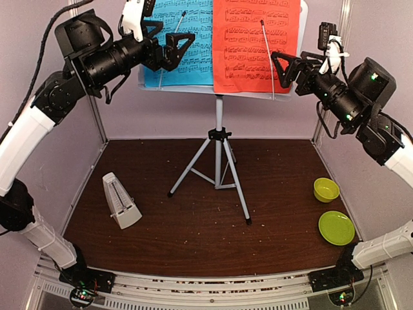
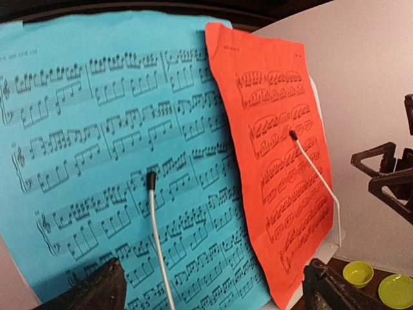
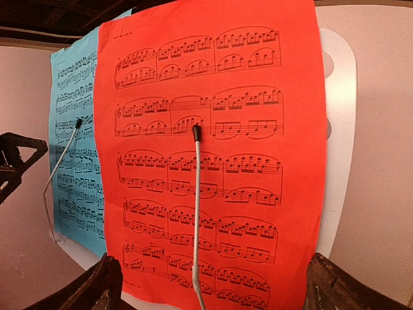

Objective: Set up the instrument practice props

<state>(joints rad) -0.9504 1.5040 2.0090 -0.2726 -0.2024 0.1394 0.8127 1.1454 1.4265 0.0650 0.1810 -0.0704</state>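
The white music-stand desk (image 1: 302,29) stands on its grey tripod (image 1: 219,161) at the back centre. The blue sheet (image 1: 187,45) rests on its left half and the red sheet (image 1: 255,45) on its right, each under a thin wire page holder (image 1: 266,58). My left gripper (image 1: 169,44) is open and empty, just in front of the blue sheet (image 2: 103,148). My right gripper (image 1: 285,71) is open and empty, in front of the red sheet (image 3: 213,148) near its right edge. The white pyramid metronome (image 1: 120,201) stands upright on the table at the left.
A lime-green bowl (image 1: 326,189) and a lime-green plate (image 1: 336,227) sit on the brown table at the right. White walls close in the sides and back. The tripod legs spread across the table's middle.
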